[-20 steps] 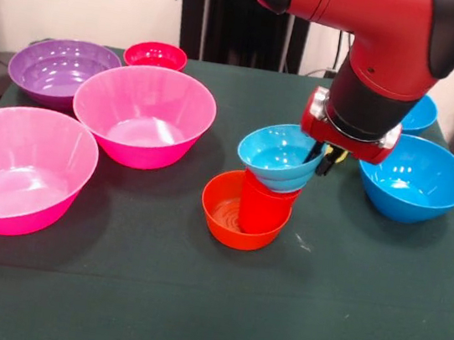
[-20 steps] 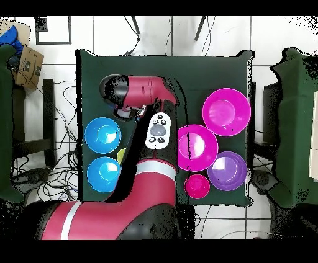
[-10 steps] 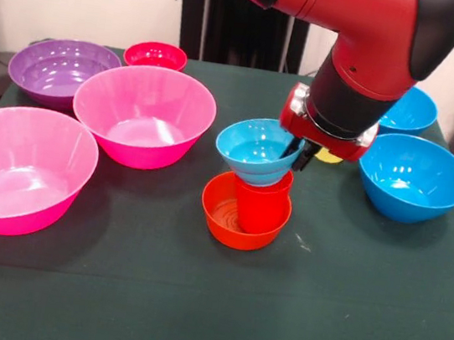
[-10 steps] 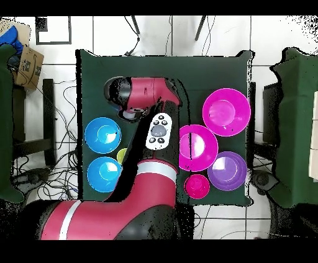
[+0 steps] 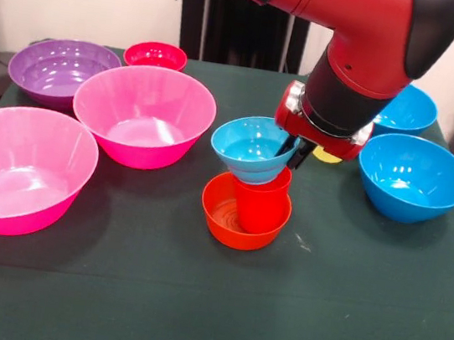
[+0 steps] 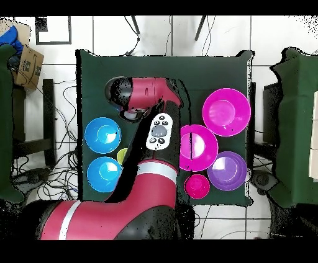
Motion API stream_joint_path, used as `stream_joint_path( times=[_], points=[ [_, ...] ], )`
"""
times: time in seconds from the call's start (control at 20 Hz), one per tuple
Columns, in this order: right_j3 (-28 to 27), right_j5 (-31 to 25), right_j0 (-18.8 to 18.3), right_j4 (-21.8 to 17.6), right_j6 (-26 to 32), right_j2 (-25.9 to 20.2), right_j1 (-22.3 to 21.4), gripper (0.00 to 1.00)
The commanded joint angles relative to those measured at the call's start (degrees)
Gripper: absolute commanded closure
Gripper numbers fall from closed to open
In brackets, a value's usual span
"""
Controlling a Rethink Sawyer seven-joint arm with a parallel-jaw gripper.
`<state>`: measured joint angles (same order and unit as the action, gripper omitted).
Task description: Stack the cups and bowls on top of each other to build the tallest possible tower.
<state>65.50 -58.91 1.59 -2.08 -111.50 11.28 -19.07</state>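
Note:
A small orange bowl (image 5: 222, 213) sits mid-table with a red cup (image 5: 260, 207) standing upright in it. A small light-blue bowl (image 5: 249, 148) rests on or just above the cup's rim, shifted a little to the left of it. My gripper (image 5: 291, 150) is shut on that bowl's right rim. Behind the gripper, a yellow cup (image 5: 328, 156) shows only as a sliver. In the overhead view the arm (image 6: 146, 99) hides the stack and the gripper, and the yellow cup (image 6: 121, 155) peeks out beside it.
Two large blue bowls (image 5: 413, 177) (image 5: 406, 109) stand to the right. Two large pink bowls (image 5: 143, 113) (image 5: 20, 166), a purple bowl (image 5: 57, 70) and a small red bowl (image 5: 155, 55) stand to the left. The table (image 5: 192, 300) is covered in green cloth.
My gripper has carried the light-blue bowl leftward in the front view, from right over the red cup to slightly left of centre over it. More of the yellow cup now shows.

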Motion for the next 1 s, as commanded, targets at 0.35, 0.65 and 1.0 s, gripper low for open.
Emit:
stream_joint_path(
  times=[0.35,0.65,1.0],
  points=[
    [3.49,1.43,0.11,-2.59,1.71,-5.42,-0.25,1.00],
    [3.93,0.74,-0.24,-1.32,1.36,-6.55,-0.08,1.00],
    [6.97,5.88,-2.25,1.99,0.60,-9.98,-1.11,1.00]
  ],
)
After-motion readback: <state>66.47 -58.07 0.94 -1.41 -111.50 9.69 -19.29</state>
